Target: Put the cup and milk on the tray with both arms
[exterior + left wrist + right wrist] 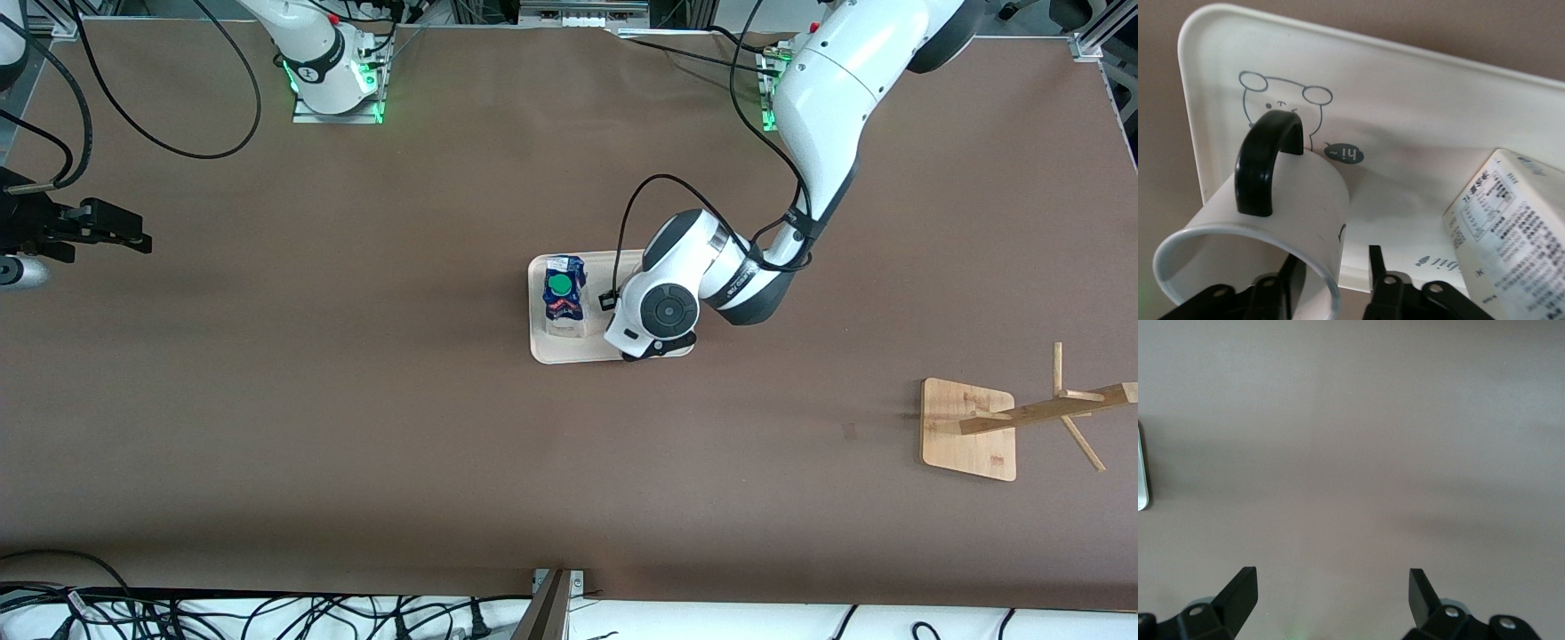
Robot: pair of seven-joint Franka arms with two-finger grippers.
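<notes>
The cream-white tray (569, 351) lies at mid-table. The blue-and-white milk carton (564, 298) with its green cap stands on the tray, at the end toward the right arm. My left gripper (656, 347) is over the tray's other end and hides the cup in the front view. In the left wrist view the white cup (1298, 200) with its black handle sits on the tray (1418, 100) beside the milk (1511, 233). My left gripper (1333, 267) is open and straddles the cup's wall, one finger inside and one outside, neither touching it. My right gripper (129, 236) is open and empty, and waits over the right arm's end of the table.
A bare wooden stand (969, 427) with a slanted post is at the left arm's end, nearer the front camera than the tray. Black cables trail from both arms. My right gripper (1331, 590) sees brown table and the edge of a pale object.
</notes>
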